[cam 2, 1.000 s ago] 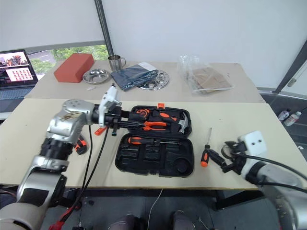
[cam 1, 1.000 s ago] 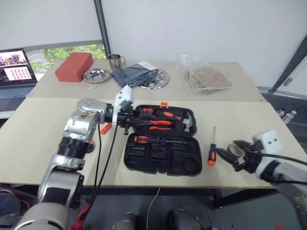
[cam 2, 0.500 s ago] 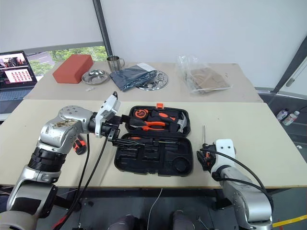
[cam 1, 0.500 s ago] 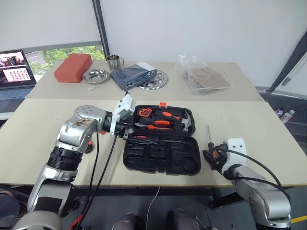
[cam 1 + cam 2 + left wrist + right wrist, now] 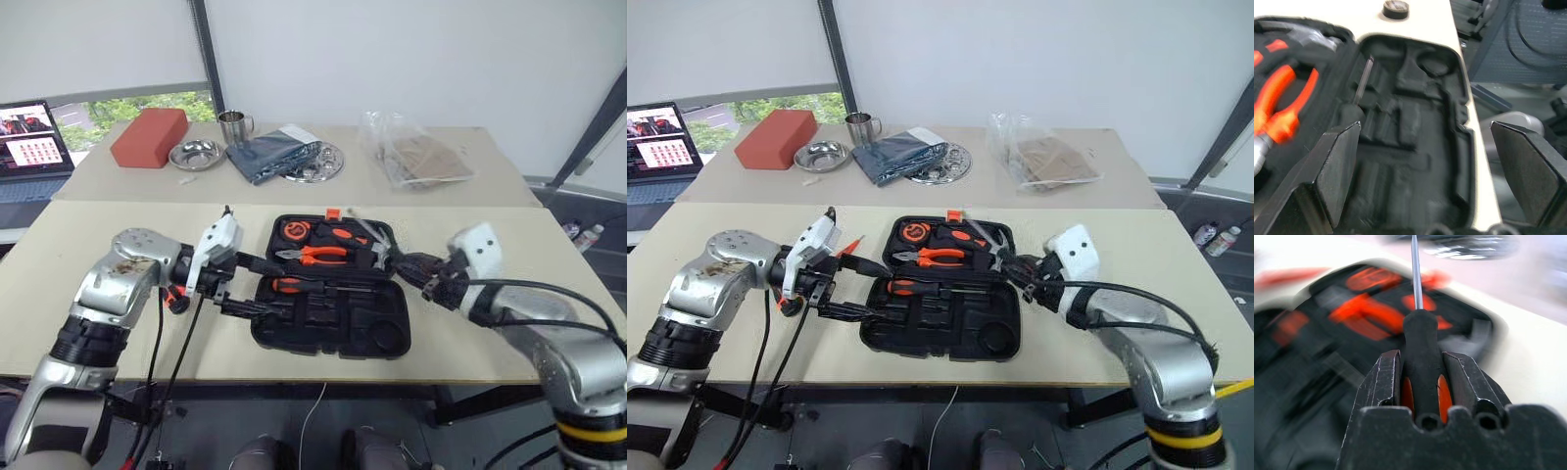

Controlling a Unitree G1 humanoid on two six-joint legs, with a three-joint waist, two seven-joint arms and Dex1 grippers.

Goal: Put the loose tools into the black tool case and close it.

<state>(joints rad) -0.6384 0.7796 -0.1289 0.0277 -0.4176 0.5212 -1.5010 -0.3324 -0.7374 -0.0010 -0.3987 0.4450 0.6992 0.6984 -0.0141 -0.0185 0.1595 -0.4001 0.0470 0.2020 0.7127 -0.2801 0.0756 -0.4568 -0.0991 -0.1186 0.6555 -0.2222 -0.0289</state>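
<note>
Right hand (image 5: 1420, 377) has lifted a screwdriver (image 5: 1419, 340) over the case's (image 5: 392, 338) edge; left hand (image 5: 1425, 161) gapes empty.

Two pale tables (image 5: 78, 245) pushed together. White wall (image 5: 411, 59) behind. White blind (image 5: 93, 44) half down over window (image 5: 147, 106), green trees outside. Dark pole (image 5: 208, 59) beside window. Grey floor (image 5: 588, 211) at right.

The black tool case (image 5: 1327, 347) is blurred behind the held screwdriver (image 5: 1420, 367).
</note>
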